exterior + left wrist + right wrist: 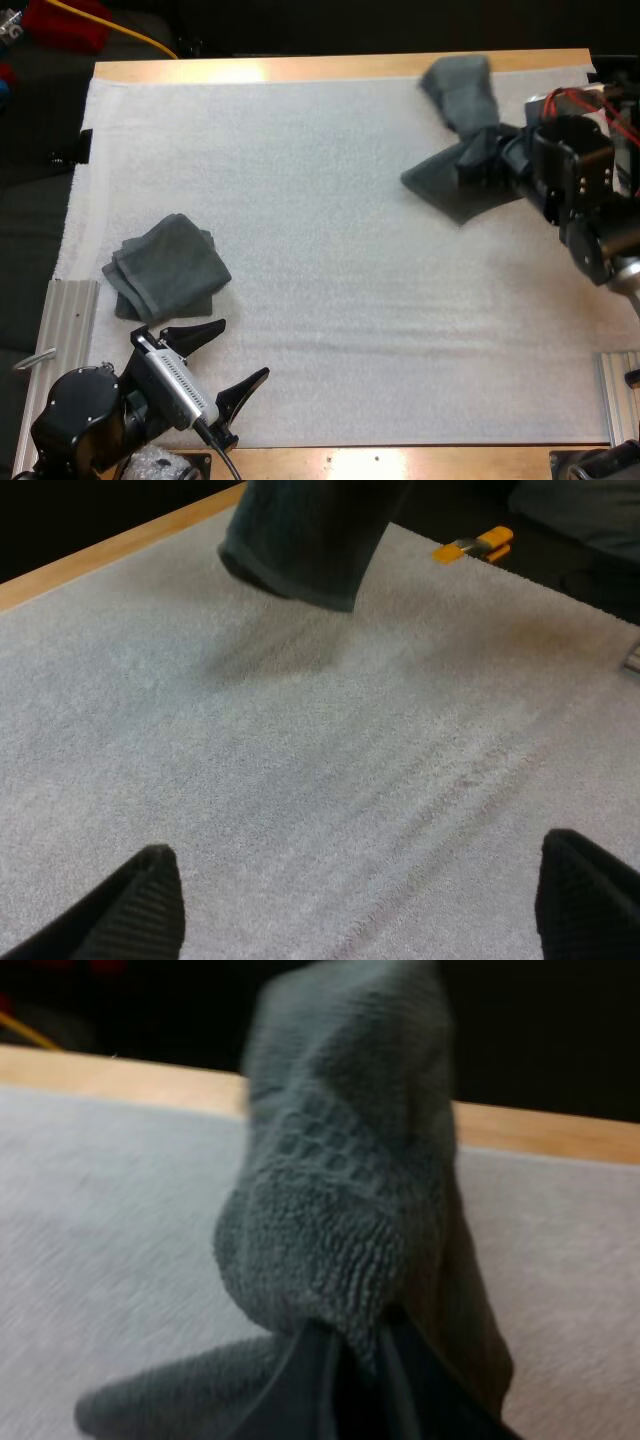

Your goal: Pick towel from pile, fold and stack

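Nearest the camera, the left gripper [238, 352] is hovering over the white cloth mat [330, 240] at about 7 o'clock. Its two black fingers are standing wide apart and gripping nothing. In the left wrist view, the same gripper [365, 910] is showing bare mat between its fingers [150, 905].

Just beyond it, toward 8 o'clock on the mat, a folded stack of dark grey-green terry towels [165, 268] is lying flat, with its layers slightly offset. It is near the left gripper but not touching it.

Well across the mat, at about 2 o'clock, the right gripper [476, 165] is pinching a crumpled dark grey-green terry towel [465, 115] at its waist. The fingers are pressing in on the cloth from both sides. One lobe of the towel is reaching up toward the far edge of the wooden table [330, 68], and the other is fanning out toward 7 o'clock from the pinch. Whether that lower lobe is touching the mat cannot be told.

In the right wrist view, the right gripper [345, 1385] is closing on the bunched towel [340, 1190], which is rising above the fingers. In the left wrist view, the towel [305, 540] is hanging at the mat's far side.
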Controlling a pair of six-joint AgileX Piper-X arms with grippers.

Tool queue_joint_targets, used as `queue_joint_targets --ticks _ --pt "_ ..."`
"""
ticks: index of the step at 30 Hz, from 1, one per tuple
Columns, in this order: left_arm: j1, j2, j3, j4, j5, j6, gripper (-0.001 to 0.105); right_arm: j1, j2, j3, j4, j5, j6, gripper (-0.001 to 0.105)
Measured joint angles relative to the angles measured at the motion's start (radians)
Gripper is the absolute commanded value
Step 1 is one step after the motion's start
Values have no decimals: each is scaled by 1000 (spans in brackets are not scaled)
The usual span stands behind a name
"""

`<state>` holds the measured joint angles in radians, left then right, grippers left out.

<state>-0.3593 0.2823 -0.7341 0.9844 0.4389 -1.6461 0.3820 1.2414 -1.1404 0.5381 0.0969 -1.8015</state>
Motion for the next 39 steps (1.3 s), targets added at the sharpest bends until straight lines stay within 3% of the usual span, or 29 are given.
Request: queue_joint_targets --ticks 27,32,39 --pt "0 0 0 0 0 0 69 578 -94 -1 255 16 96 1" --pt "0 0 0 0 0 0 69 616 -94 2 321 22 100 1" --pt "0 0 0 0 0 0 69 612 -96 81 280 118 103 1"
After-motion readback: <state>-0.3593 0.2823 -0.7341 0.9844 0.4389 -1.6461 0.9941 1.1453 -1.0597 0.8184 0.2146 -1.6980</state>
